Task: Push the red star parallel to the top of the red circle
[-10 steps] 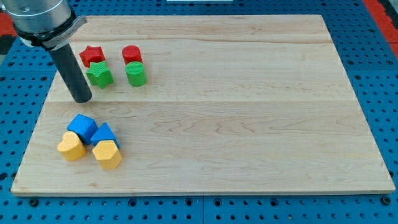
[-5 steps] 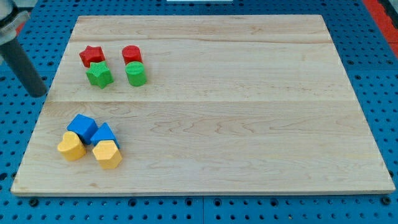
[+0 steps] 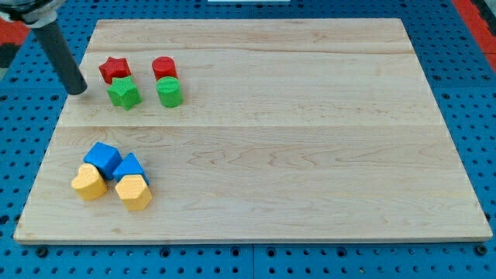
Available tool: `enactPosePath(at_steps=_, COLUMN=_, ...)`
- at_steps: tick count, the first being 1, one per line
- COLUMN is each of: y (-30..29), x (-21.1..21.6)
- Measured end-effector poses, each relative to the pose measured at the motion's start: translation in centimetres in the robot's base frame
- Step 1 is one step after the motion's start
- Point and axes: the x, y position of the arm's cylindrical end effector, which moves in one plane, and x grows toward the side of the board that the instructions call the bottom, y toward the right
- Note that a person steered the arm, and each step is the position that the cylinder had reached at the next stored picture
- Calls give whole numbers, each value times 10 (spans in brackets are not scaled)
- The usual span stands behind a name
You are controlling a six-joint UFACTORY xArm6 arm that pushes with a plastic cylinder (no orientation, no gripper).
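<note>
The red star [image 3: 114,69] lies near the board's top left, with the red circle [image 3: 164,67] a short way to its right at about the same height. A green star [image 3: 123,93] sits just below the red star, touching it, and a green circle [image 3: 169,91] sits just below the red circle. My tip [image 3: 77,90] rests on the board's left part, left of the red star and the green star, a small gap away from both.
A cluster of two blue blocks [image 3: 101,159] [image 3: 131,167] and two yellow blocks [image 3: 89,183] [image 3: 134,192] lies at the lower left. The wooden board [image 3: 310,155] is surrounded by blue pegboard.
My tip went from below-left of the green star out past the board's left edge, then back up and right to just left of the red star. No block has moved.
</note>
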Motion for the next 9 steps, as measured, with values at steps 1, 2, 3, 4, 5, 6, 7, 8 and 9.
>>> enactPosePath(at_steps=1, y=23, x=-13)
enactPosePath(at_steps=2, y=44, x=-20)
enactPosePath(at_steps=3, y=57, x=-24)
enactPosePath(at_steps=4, y=65, x=-26)
enactPosePath(at_steps=5, y=74, x=-26)
enactPosePath(at_steps=6, y=88, x=-28)
enactPosePath(at_steps=7, y=81, x=-54)
enactPosePath(at_steps=8, y=80, x=-80)
enactPosePath(at_steps=9, y=53, x=-82)
